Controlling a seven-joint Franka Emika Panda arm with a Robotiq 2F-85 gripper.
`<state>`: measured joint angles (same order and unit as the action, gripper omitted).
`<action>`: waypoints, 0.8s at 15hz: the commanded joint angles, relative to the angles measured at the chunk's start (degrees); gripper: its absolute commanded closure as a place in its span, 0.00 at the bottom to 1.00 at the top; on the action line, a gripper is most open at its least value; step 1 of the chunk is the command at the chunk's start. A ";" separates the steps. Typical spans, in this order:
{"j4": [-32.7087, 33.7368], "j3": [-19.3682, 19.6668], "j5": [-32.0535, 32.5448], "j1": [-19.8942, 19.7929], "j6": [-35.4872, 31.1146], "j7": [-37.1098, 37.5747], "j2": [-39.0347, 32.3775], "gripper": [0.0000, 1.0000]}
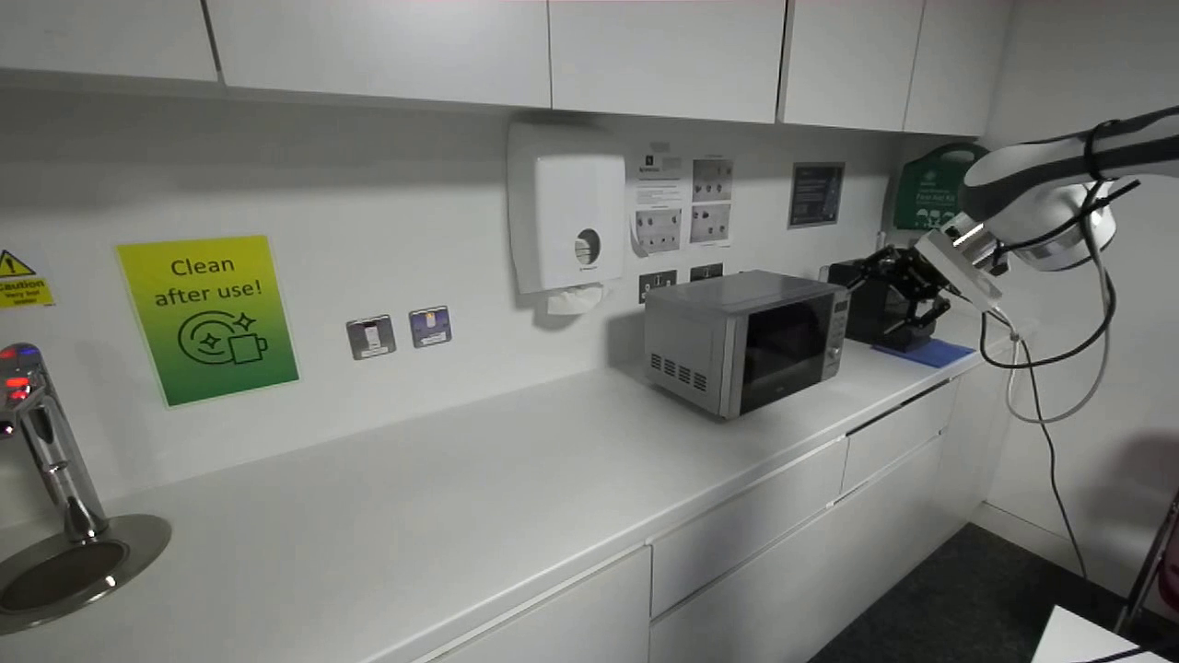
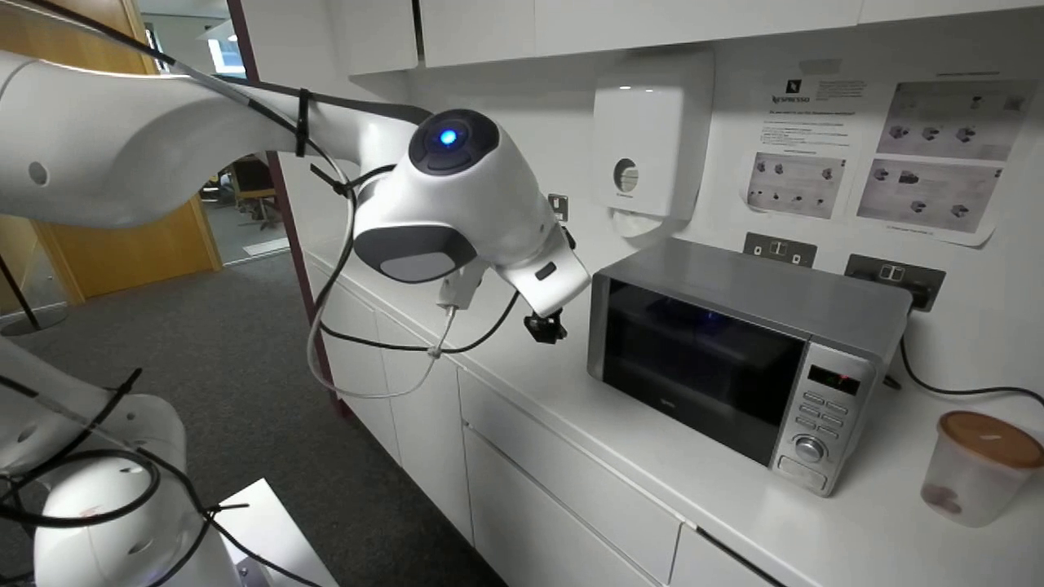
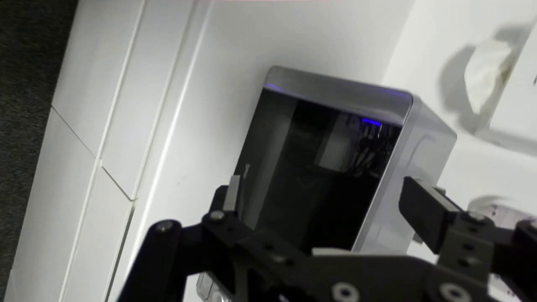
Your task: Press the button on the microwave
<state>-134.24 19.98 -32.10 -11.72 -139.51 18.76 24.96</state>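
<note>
The silver-grey microwave [image 1: 691, 354] stands on the white counter, its dark window facing outward. In an exterior view its control strip [image 2: 825, 416] shows a lit display, several small buttons [image 2: 820, 414] and a round knob [image 2: 809, 449]. In the wrist view the microwave [image 3: 423, 167] fills the middle; only a corner of the strip [image 3: 207, 287] shows at lower left, the rest hidden behind the gripper. My gripper [image 3: 321, 186] is open and empty, its fingers spread. It hangs in front of the microwave, apart from it; in an exterior view a black gripper part [image 2: 545, 328] shows beneath the wrist.
A black appliance [image 1: 870, 313] and a blue cloth [image 1: 930, 353] lie beyond the microwave. A tub with an orange lid [image 2: 983, 465] stands beside its control side. A white dispenser [image 1: 566, 212] hangs on the wall. Loose cables [image 1: 1101, 331] dangle from the arm. Cupboards [image 1: 663, 55] overhang the counter.
</note>
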 commanded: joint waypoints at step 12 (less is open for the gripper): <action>5.24 -0.10 -12.71 -1.15 -16.25 -4.17 -15.03 0.00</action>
<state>-129.08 21.35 -44.60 -11.34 -156.00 14.63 10.01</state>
